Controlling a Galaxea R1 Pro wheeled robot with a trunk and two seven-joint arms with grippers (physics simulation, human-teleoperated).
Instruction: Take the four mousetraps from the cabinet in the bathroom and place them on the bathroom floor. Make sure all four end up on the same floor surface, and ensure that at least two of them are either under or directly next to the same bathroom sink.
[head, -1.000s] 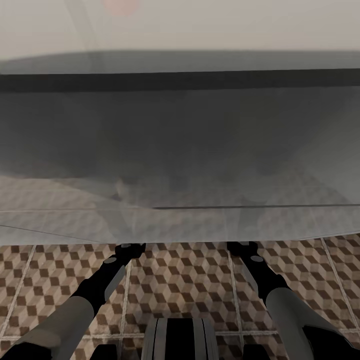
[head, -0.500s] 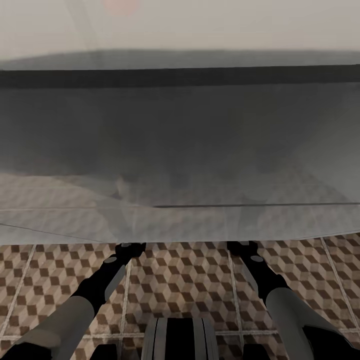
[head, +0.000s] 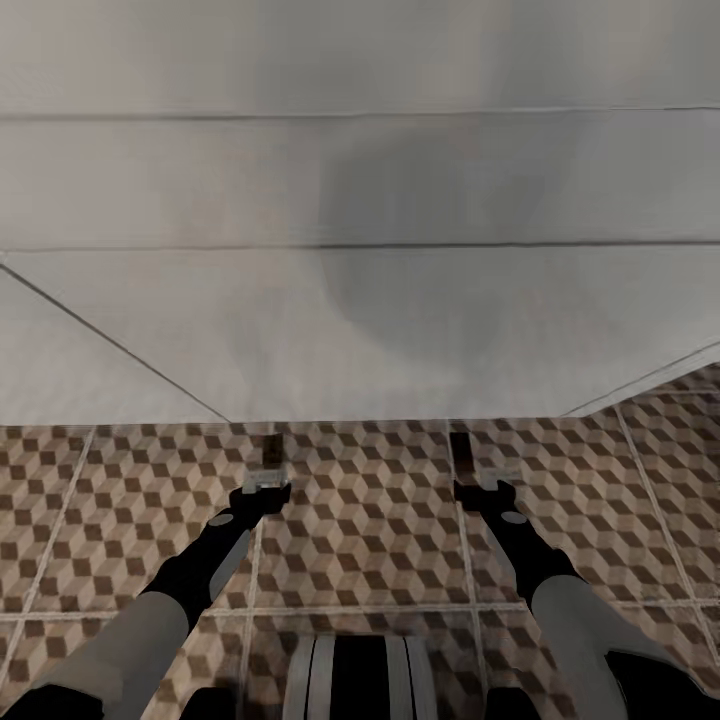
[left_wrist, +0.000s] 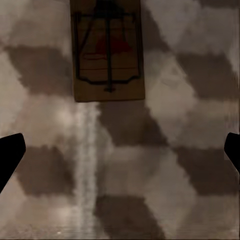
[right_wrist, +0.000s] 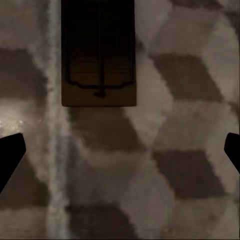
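Black fingertips of the left end effector (head: 262, 492) stand spread wide apart, empty, touching nothing; in the left wrist view they frame bare tile, with a mousetrap (left_wrist: 107, 49) lying flat just beyond them on the bathroom floor (head: 370, 520), beside a pale grout line. Likewise the right end effector (head: 482, 490) is spread and empty, with a second, darker-looking mousetrap (right_wrist: 98, 52) flat on the tiles just ahead of its tips, next to another grout line. Both traps sit near the foot of a pale white wall-like surface (head: 360, 330) that closes off the floor ahead. Open patterned tile spreads between and around both arms.
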